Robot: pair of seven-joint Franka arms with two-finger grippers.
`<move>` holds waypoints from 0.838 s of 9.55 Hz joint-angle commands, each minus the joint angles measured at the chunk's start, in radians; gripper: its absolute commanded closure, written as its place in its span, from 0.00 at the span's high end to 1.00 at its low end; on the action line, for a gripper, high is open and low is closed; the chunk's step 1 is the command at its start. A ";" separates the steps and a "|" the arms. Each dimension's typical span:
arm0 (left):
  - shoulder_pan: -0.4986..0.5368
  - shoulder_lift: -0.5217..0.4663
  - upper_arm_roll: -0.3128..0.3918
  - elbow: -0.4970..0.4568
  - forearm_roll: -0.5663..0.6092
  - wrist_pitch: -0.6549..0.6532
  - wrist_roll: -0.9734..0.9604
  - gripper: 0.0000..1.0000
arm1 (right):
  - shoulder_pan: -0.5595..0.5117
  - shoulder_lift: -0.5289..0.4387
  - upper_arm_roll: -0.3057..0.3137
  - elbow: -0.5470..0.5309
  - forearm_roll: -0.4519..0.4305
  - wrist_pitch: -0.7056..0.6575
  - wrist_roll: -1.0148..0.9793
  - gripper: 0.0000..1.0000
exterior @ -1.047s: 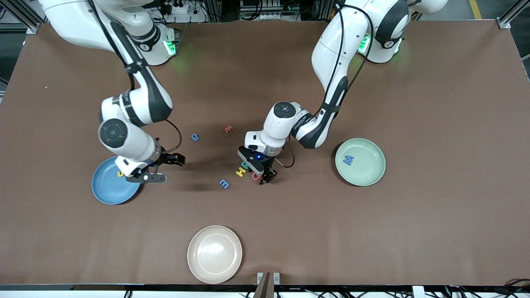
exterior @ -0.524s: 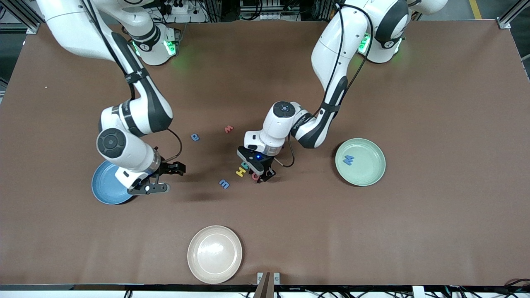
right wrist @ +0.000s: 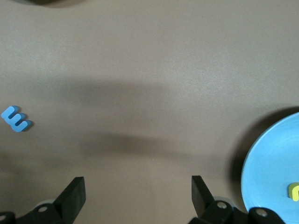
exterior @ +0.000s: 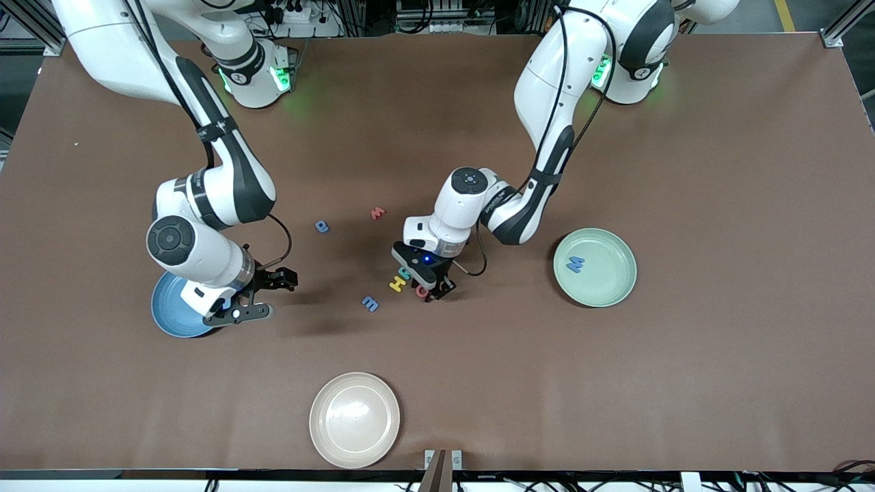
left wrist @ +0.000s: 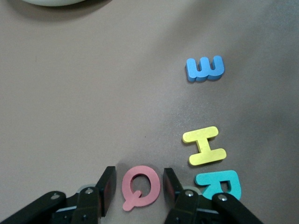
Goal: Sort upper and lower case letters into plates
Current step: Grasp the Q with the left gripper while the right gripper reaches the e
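Left gripper (left wrist: 139, 191) down at table mid-cluster, fingers narrow, closing around red Q (left wrist: 140, 185); teal R (left wrist: 219, 183) just beside, may get nudged or Q slip. Right gripper (exterior: 256, 295) wide, hovering beside blue plate (exterior: 167, 314)

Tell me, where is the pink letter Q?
The flat pink foam letter Q lies on the brown table between the left gripper's fingers, beside the teal R and yellow H.

A brown matte table (exterior: 718, 355) is filling nearly the whole front view; grey aluminium framing (exterior: 37, 31) is running past its corners; dark cabling and a power strip (exterior: 294, 12) are lying along the top edge.
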 commanded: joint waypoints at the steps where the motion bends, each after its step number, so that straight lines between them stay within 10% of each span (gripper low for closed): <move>1: 0.005 -0.014 0.005 -0.028 0.013 0.000 -0.020 0.41 | -0.006 0.013 0.007 0.028 0.006 -0.011 -0.018 1.00; 8: 0.020 -0.049 0.004 -0.027 0.013 -0.051 -0.014 0.21 | -0.005 0.022 0.007 0.044 0.011 -0.011 -0.021 1.00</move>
